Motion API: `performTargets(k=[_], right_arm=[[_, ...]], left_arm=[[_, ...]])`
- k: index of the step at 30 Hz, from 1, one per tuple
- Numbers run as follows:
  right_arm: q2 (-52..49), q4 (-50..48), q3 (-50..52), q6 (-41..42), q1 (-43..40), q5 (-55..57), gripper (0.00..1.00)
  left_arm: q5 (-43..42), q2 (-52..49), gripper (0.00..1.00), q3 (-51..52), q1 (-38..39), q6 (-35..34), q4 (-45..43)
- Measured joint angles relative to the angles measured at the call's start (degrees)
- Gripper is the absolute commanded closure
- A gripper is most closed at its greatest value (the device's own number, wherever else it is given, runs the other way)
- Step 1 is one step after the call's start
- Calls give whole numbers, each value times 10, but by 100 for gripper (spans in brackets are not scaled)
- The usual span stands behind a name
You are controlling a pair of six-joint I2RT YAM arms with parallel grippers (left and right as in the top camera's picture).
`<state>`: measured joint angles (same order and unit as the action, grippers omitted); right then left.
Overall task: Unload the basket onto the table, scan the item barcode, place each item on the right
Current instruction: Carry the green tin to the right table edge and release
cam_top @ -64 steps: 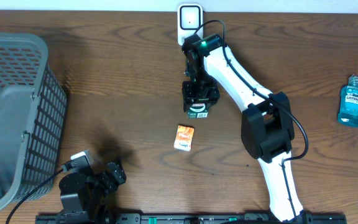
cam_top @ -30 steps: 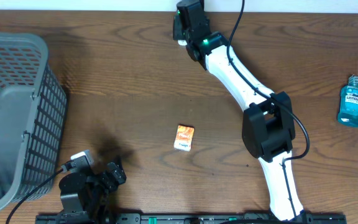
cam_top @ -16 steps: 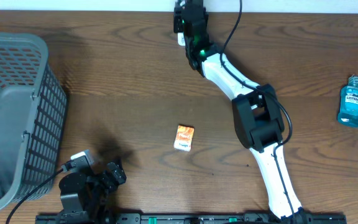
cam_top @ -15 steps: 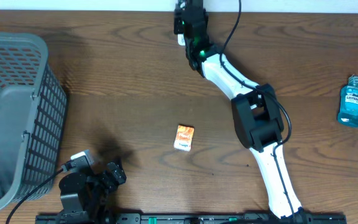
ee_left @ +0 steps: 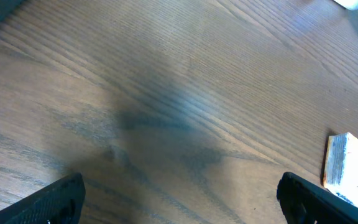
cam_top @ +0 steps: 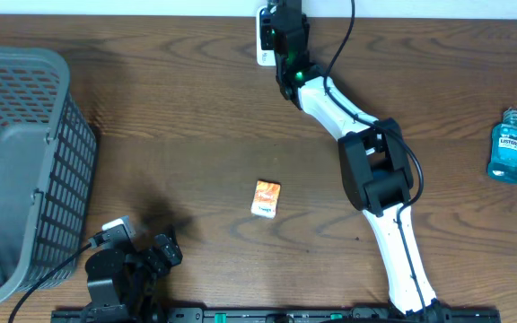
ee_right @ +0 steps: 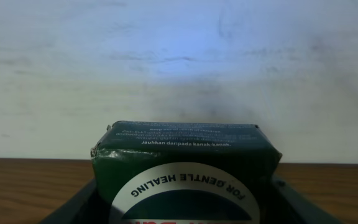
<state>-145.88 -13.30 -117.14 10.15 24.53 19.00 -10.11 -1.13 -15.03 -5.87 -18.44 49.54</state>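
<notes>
Grey basket [cam_top: 16,170] at left edge; small orange box [cam_top: 266,197] near centre; blue mouthwash btl [cam_top: 508,148] at right edge.

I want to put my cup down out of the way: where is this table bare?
The widest bare wood lies between the grey basket and the small orange box. Another free stretch runs between the right arm and the blue mouthwash bottle. It is crowded at the far edge, where that arm holds a green box at the white scanner.

Overhead straight down on table [cam_top: 178,135]; left wrist low, shares orange packet [cam_top: 266,198]; right wrist faces wall [ee_right: 179,62].
</notes>
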Motion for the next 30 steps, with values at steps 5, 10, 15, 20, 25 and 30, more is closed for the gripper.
performTargets(k=[5,10,15,20,25,30], right_arm=[[0,62,0,-1,-12,33,78],[24,205,-2,-2,-49,97,79],[35,343,-2,-1,-127,163,80],[35,469,-1,27,-238,193,81],[35,555,-1,54,-356,180,51],[38,606,-2,69,-427,142,1]], left_arm=[[0,0,2,0,0,0,0],[0,0,2,0,0,0,0],[0,0,2,0,0,0,0],[0,0,2,0,0,0,0],[0,0,2,0,0,0,0],[0,0,2,0,0,0,0]])
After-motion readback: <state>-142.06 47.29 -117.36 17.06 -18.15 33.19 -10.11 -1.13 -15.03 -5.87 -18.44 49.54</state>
